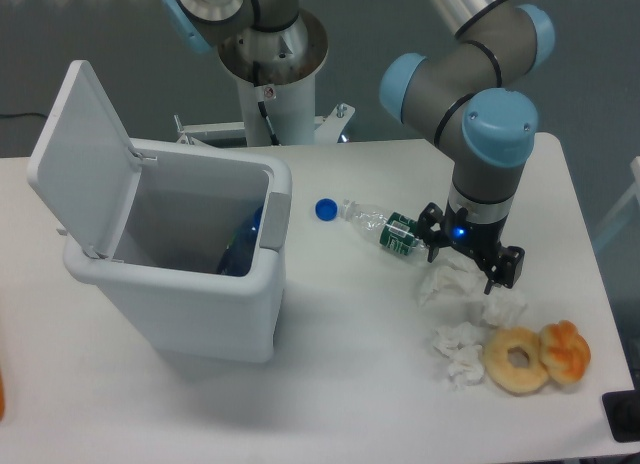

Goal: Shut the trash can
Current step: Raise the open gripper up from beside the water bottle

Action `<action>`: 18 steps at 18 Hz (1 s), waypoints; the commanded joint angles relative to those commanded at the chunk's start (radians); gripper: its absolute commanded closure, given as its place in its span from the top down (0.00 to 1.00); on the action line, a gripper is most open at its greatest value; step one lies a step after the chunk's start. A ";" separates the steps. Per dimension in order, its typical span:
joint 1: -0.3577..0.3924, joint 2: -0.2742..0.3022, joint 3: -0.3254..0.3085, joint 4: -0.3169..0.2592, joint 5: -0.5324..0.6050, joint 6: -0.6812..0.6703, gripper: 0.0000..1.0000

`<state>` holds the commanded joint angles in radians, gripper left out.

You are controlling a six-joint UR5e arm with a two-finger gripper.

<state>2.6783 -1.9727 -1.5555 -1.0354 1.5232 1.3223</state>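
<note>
The trash can (215, 309) is a large white bin on the left half of the table. Its flat lid (85, 159) stands raised on the left side, hinged open, so the grey inside shows. Something blue (245, 246) lies inside against the right wall. My gripper (471, 252) hangs far to the right of the bin, pointing down well above a crumpled white tissue (448, 281). The black fingers (511, 266) stand apart and the gripper is open, with nothing held between them.
A clear plastic bottle (378, 224) with a green label lies between bin and gripper, its blue cap (325, 210) loose beside it. More crumpled tissue (458, 350), a doughnut and a bread roll sit at the front right. The robot's base column (275, 94) rises behind the bin.
</note>
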 joint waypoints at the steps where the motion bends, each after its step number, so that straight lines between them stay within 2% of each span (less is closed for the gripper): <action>1: -0.002 0.000 0.000 -0.002 0.000 0.000 1.00; 9: -0.008 0.032 0.002 -0.015 -0.009 -0.044 1.00; 12: -0.017 0.084 0.000 -0.015 -0.047 -0.107 1.00; 18: -0.038 0.204 0.011 -0.006 -0.129 -0.446 1.00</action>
<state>2.6401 -1.7688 -1.5448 -1.0416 1.3945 0.8764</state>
